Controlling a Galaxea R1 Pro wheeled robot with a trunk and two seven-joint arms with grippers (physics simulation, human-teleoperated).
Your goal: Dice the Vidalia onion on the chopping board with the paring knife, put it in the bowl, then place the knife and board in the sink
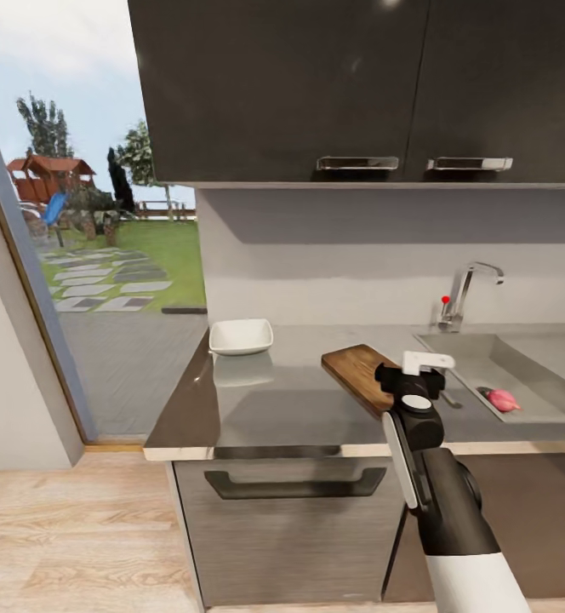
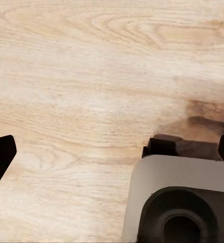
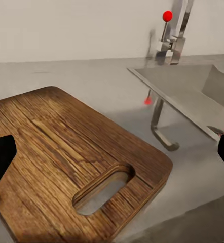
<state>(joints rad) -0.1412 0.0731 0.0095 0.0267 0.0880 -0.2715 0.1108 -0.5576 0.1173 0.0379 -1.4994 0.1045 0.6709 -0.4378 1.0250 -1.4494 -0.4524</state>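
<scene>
The dark brown chopping board [image 1: 356,372] lies on the grey countertop [image 1: 274,400] just left of the sink [image 1: 533,375]. A pinkish Vidalia onion [image 1: 504,399] rests in the sink basin. The white bowl [image 1: 241,336] stands at the countertop's back left. My right gripper [image 1: 414,375] hovers over the board's near right end. In the right wrist view the right gripper [image 3: 112,162] is open, its dark fingertips [image 3: 0,157] spread wide over the chopping board [image 3: 66,152] and its slot hole. My left gripper [image 2: 112,157] hangs open over wooden floor. The paring knife is out of view.
A chrome faucet [image 1: 465,294] with a red knob stands behind the sink, and its reflection [image 3: 160,126] shows on the steel. Dark wall cabinets [image 1: 359,85] hang above. A cabinet drawer handle [image 1: 295,485] sits below the counter edge. A glass door to the garden is on the left.
</scene>
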